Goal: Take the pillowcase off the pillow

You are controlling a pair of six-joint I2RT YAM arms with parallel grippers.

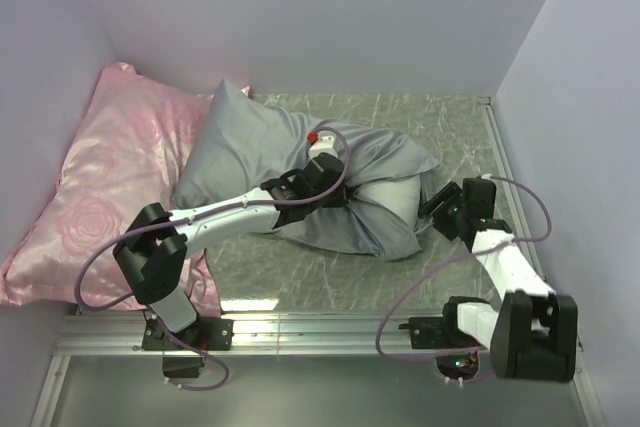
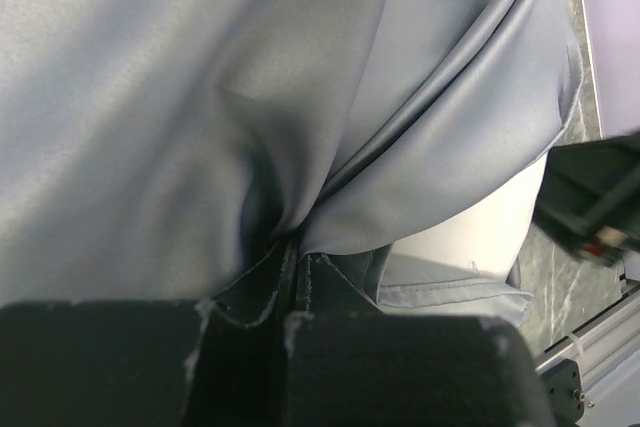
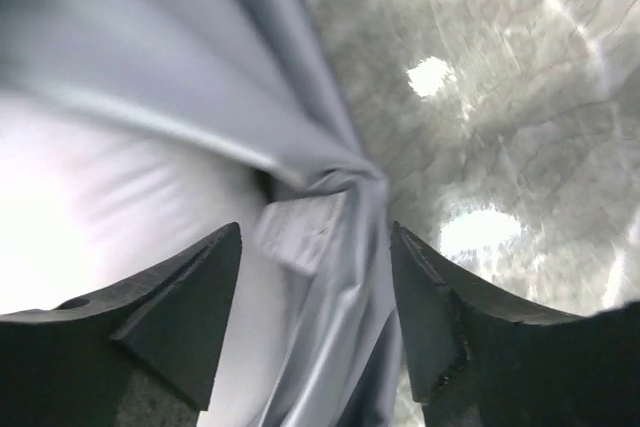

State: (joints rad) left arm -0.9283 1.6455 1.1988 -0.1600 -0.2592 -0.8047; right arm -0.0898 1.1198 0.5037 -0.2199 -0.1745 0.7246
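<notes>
The grey-blue satin pillowcase (image 1: 250,152) lies wrinkled across the middle of the table, still over most of the pillow. The white pillow (image 1: 388,197) bulges out of its open right end. My left gripper (image 1: 322,177) sits on top of the case and is shut, with a fold of the pillowcase (image 2: 200,97) pinched between its jaws (image 2: 297,259). The pillow (image 2: 480,232) shows below that fold. My right gripper (image 1: 438,209) is at the case's right edge, open. A bunched hem of the pillowcase (image 3: 340,237) hangs loose between its fingers (image 3: 315,247), with the pillow (image 3: 100,207) to the left.
A pink rose-patterned pillow (image 1: 110,177) fills the far left, partly under the grey case. The marble tabletop (image 1: 450,127) shows at the back right. Walls close in on three sides. An aluminium rail (image 1: 300,332) runs along the near edge.
</notes>
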